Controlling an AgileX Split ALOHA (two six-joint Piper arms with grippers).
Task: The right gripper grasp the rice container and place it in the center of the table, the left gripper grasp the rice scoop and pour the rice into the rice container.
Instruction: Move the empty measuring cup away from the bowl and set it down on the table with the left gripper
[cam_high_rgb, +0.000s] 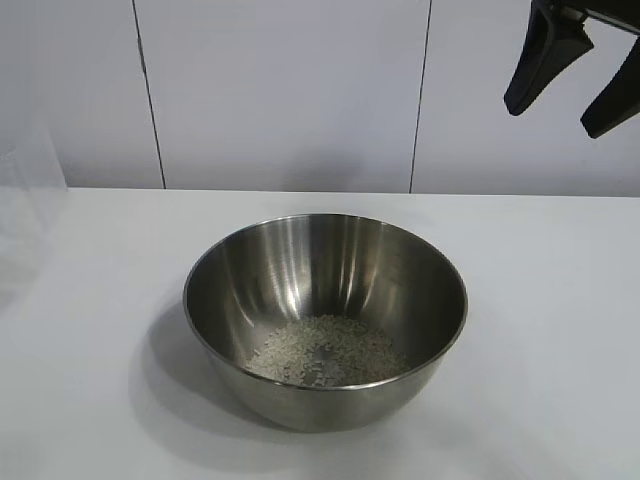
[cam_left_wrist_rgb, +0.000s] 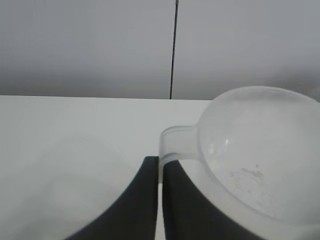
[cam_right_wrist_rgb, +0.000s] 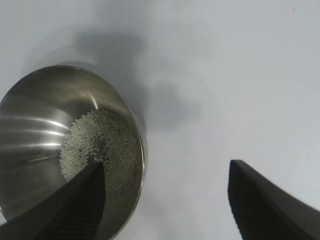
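White table (cam_high_rgb: 560, 300), panelled wall behind – steel rice container (cam_high_rgb: 325, 315) holds rice (cam_high_rgb: 325, 350) mid-table; right gripper (cam_high_rgb: 575, 75) spread above; left gripper (cam_left_wrist_rgb: 159, 200) pinches the rice scoop (cam_left_wrist_rgb: 255, 150).

One rice container (cam_high_rgb: 325, 320), one rice scoop (cam_left_wrist_rgb: 260, 155), one heap of rice (cam_high_rgb: 325, 352), two grippers

Pale panelled wall (cam_high_rgb: 290, 95) with dark vertical seams, seemingly soft even light

The left gripper (cam_left_wrist_rgb: 159, 200) pinches the handle of the rice scoop (cam_left_wrist_rgb: 260, 150) between its closed black fingers. The scoop holds only a few specks above the table (cam_left_wrist_rgb: 75, 135).
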